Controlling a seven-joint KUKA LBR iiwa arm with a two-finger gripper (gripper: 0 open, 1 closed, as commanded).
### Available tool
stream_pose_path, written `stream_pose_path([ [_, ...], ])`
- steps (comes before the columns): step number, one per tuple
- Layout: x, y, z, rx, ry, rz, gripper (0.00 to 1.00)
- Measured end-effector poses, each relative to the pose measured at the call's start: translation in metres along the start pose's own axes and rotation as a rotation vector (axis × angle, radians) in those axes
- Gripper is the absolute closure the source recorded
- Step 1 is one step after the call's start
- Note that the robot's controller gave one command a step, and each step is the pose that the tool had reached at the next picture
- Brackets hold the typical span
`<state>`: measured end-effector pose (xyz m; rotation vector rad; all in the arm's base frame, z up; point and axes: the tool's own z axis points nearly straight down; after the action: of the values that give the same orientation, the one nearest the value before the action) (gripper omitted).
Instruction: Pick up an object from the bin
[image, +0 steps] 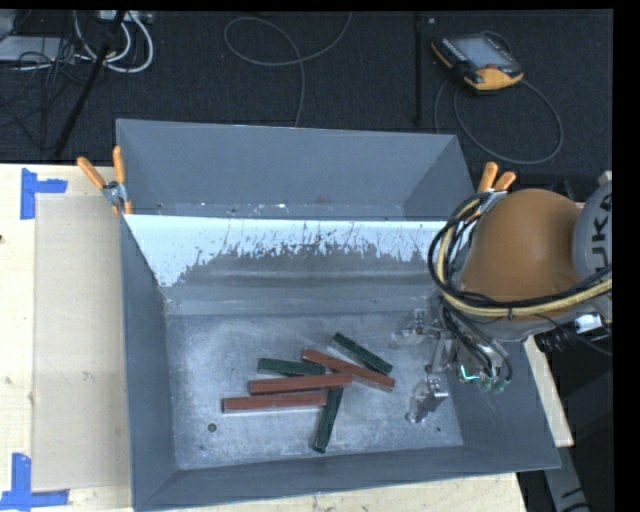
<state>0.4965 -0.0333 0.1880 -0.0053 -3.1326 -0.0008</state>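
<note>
Grey bin (300, 180), thin brown/green sticks (290, 384) mid-floor: prob. light, stiff; we'd pinch one across its width. Hand (428, 400) beside them, seemingly empty, can't tell how open.

The silver two-finger metal gripper (421, 368) points downward with its fingers spread apart, one tip on either side of its middle, while just to its right and above it sit the rounded orange wrist cover (520, 245) and the looped black and yellow cables (447, 285).

heap of sticks (300, 384) in middle of bin (200, 330), gripper (428, 402) just to their right
</note>
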Motion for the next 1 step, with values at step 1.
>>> stream_pose_path([
  [1,-0.0017,0.0001,-0.0033,0.001,-0.007,-0.001,0.0],
])
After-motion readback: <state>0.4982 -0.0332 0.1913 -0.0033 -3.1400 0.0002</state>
